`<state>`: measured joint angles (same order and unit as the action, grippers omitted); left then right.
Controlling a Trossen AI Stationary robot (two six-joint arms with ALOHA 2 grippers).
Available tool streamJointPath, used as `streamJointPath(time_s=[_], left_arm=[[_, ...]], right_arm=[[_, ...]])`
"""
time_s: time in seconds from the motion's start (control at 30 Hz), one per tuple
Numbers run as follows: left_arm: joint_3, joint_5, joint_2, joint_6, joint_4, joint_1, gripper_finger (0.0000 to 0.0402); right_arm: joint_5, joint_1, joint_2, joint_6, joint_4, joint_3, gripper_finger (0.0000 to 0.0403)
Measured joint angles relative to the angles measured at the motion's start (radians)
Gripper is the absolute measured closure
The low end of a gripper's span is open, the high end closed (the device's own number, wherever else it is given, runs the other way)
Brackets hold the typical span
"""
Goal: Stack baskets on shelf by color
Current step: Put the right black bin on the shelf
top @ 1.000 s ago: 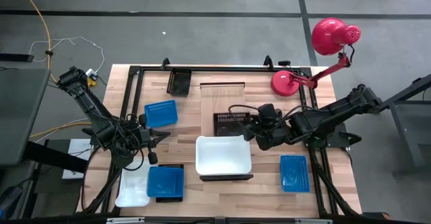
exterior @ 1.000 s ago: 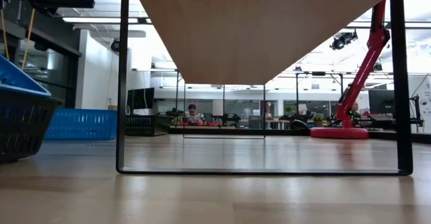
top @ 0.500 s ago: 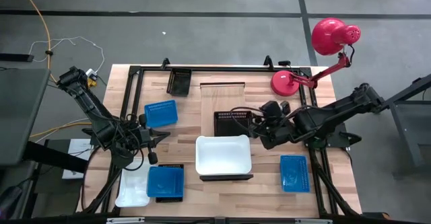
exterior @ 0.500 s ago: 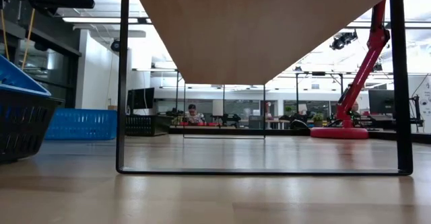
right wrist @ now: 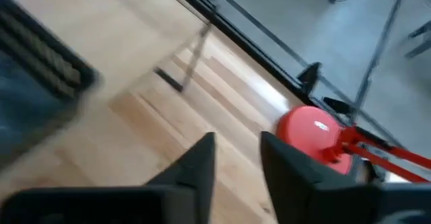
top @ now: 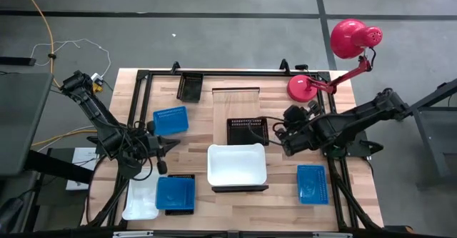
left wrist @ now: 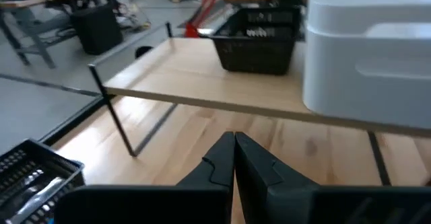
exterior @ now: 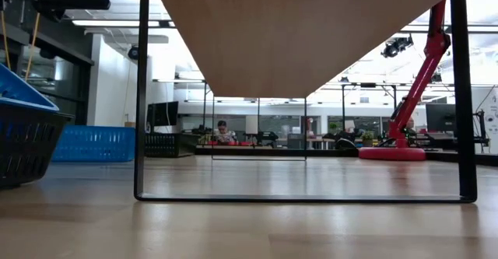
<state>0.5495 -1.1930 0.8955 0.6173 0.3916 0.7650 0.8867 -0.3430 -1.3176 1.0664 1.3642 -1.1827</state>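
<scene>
The shelf (top: 240, 98) is a pale board over the table's middle. A white basket (top: 237, 165) rests on its near part and a black mesh basket (top: 248, 131) sits flat behind it. My right gripper (top: 277, 132) is open just to the right of the black basket and touches nothing. In its wrist view the fingers (right wrist: 238, 158) stand apart over bare wood, with the black basket (right wrist: 34, 56) at the edge. My left gripper (top: 168, 146) is shut and waits left of the shelf. Its wrist view shows the shelf (left wrist: 202, 83), black basket (left wrist: 259, 39) and white basket (left wrist: 367, 49).
On the tabletop lie a blue basket (top: 171, 120), a black basket (top: 190, 86) at the far edge, a blue basket stacked in a black one (top: 176, 193), a white basket (top: 141, 202), and a blue basket (top: 312, 183) near right. A red lamp (top: 307, 88) stands far right.
My right gripper has drawn back from over the black basket toward the table's right edge. The black basket stays where it was on the shelf. My left arm has kept still.
</scene>
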Motion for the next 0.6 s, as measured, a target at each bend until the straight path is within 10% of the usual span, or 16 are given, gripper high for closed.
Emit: streamJointPath(time_s=[0.13, 0.6], left_arm=[[0.000, -0.036, 0.000, 0.005, -0.014, 0.000, 0.0401], [0.000, -0.046, 0.000, 0.009, -0.045, 0.000, 0.0401]], right_arm=[[-0.004, 0.035, 0.093, -0.068, -0.133, 0.152, 0.0389], [-0.272, -0.038, 0.545, -0.534, -1.005, 0.660, 0.0402]])
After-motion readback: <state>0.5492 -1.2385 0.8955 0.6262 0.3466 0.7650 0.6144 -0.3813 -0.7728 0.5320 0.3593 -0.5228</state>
